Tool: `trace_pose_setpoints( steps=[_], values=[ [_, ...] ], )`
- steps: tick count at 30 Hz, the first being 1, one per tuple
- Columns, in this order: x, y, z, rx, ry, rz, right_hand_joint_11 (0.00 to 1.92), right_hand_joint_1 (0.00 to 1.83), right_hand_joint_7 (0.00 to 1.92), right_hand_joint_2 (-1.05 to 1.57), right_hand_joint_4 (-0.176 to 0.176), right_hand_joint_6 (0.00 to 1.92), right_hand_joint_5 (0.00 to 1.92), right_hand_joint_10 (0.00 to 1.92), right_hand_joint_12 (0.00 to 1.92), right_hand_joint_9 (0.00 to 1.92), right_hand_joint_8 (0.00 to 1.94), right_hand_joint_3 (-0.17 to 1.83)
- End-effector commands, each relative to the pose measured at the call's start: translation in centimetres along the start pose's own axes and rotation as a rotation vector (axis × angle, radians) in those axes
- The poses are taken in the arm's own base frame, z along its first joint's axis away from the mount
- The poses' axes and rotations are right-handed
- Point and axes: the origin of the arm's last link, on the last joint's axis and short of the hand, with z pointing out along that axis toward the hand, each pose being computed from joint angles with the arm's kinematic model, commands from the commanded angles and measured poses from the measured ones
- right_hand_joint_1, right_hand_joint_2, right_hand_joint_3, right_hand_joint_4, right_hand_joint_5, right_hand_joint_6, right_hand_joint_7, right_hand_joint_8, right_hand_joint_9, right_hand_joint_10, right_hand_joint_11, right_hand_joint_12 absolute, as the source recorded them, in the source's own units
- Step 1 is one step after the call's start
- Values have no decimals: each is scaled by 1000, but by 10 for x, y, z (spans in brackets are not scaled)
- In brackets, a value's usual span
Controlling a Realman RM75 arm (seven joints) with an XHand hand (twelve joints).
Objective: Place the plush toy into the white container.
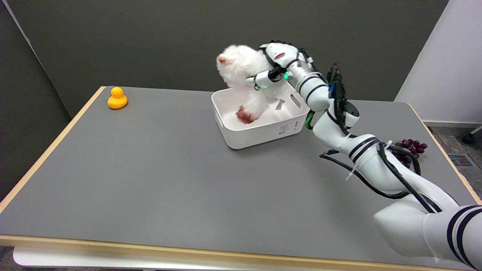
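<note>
1. Right hand (276,64) grips fluffy white plush toy (241,69), held in air
2. Toy's red-tipped end hangs inside white plastic container (260,133), near bench's far edge

Lab, bare grey table (150,169), dark backdrop wall (150,37)

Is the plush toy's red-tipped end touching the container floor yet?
Cannot tell. In the head view the plush toy, gripped by the robot hand, dangles inside the white container; no gap or contact shows plainly.

Right hand (274,64) gripping plush toy (241,69), above white container (260,133)
</note>
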Motion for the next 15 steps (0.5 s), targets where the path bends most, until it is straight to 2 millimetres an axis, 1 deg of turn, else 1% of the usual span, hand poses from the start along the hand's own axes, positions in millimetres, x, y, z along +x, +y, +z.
trace_pose_setpoints(
  steps=[1,3,4,6,7,8,10,12,15],
  values=[
    [-15,91,-36,28,69,830,579,1125,687,1177,-124,1645,505,1576,1921,710,1634,349],
    [-7,93,-44,103,112,939,369,1126,588,1257,-171,1642,523,1483,1921,693,1662,213],
    [-5,94,-50,143,134,1000,314,867,537,763,-44,860,338,1254,1876,607,1095,892],
    [-4,95,-59,189,160,1072,241,591,241,683,-31,362,141,811,1481,215,380,862],
    [-4,96,-65,209,174,1116,194,540,166,654,-28,313,104,739,1422,143,313,884],
    [-4,96,-69,222,182,1131,158,513,118,634,-26,298,84,702,1394,103,294,904],
    [-6,95,-81,254,197,1171,144,622,65,583,-12,121,71,446,1026,13,6,961],
    [-7,94,-90,277,200,1179,7,449,3,610,-23,220,3,369,1173,0,69,861],
    [-6,91,-99,302,197,1170,-1,409,-1,585,-23,149,6,239,1046,-1,-1,886]
  ],
)
